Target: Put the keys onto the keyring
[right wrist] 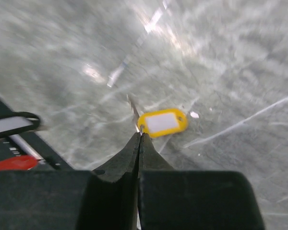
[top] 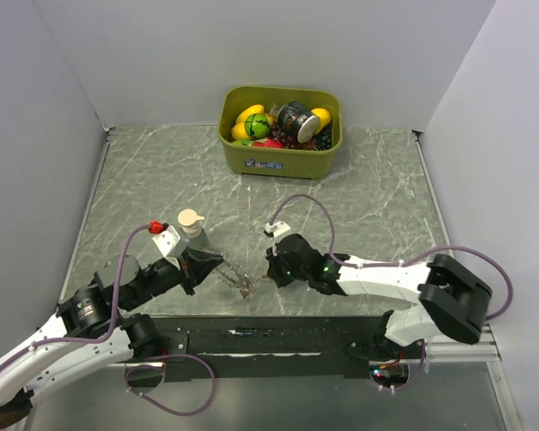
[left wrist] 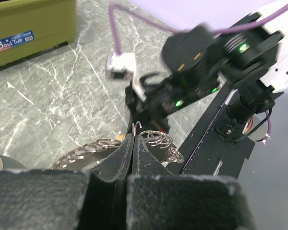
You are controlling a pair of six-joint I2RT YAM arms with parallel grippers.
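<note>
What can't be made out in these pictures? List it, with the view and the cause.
Keyring, left wrist: the shut left gripper hides its middle; the top view shows it too small.
Yellow key's tag, right wrist: motion blur; the right gripper covers where they meet, so a grip is unsure.
Red shape, right wrist: blurred and cut off by the left edge; key tag or not, cannot tell.

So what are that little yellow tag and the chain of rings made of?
The yellow tag looks like glossy plastic: a smooth, evenly coloured frame around a white insert. The chain of rings looks like bright metal wire, silvery with sharp glints. Which metal it is, I cannot tell.
</note>
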